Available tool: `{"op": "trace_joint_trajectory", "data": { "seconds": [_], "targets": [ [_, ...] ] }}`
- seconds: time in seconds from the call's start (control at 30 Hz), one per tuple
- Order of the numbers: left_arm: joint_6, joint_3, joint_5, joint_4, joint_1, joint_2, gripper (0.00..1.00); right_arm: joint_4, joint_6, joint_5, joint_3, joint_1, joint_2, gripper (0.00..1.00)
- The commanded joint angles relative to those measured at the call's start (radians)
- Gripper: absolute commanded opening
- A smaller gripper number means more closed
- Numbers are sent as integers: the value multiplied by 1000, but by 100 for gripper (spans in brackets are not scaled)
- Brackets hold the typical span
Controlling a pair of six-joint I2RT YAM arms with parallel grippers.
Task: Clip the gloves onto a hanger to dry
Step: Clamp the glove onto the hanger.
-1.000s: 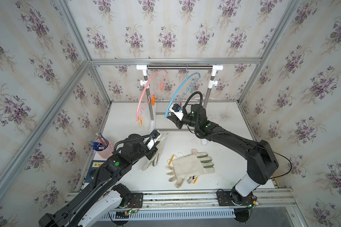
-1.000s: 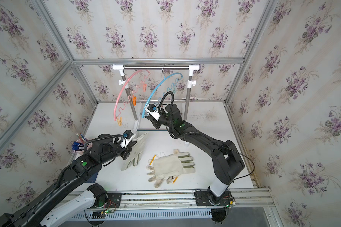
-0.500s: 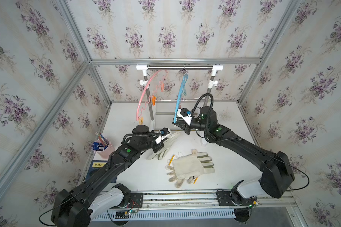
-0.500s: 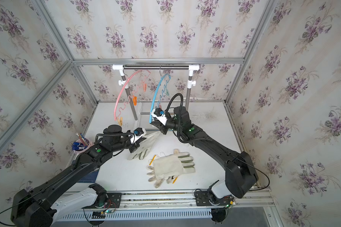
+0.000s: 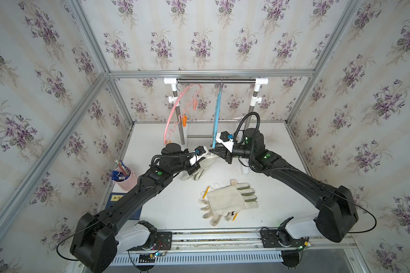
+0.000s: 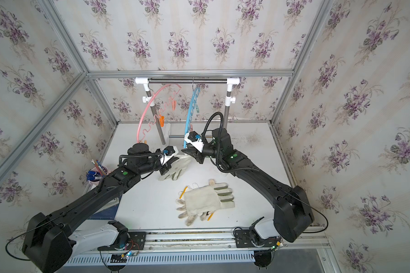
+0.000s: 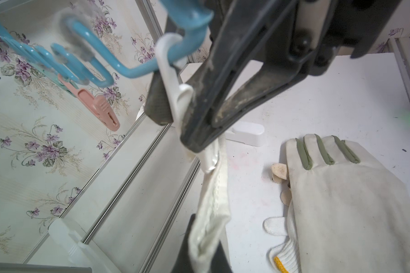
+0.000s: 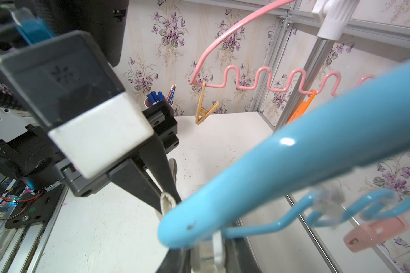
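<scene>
Glossy plastic hanger, clip; perhaps canvas glove.

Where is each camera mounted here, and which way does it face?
Both top views: high in front, looking down at table, rack, both arms.
Left wrist: on left arm, facing held glove and right gripper; own fingertips show.
Right wrist: on right arm, facing left gripper past blue hanger; own fingertips show.
Shared by both wrist views: white clip.
</scene>
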Motion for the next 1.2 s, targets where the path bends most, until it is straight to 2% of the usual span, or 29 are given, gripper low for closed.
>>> {"op": "trace_joint_trajectory", "data": {
  "seconds": [0.0,0.53,1.17],
  "targets": [
    [15,-10,13,61,11,-1,0,-6,-18,-42,0,0,-7,23],
    [-6,3,79,95,36,35,0,2,-18,-51,22,-1,8,23],
    [33,46,181,-26,35,18,0,46,-27,-56,4,-1,-1,23]
  ]
}}
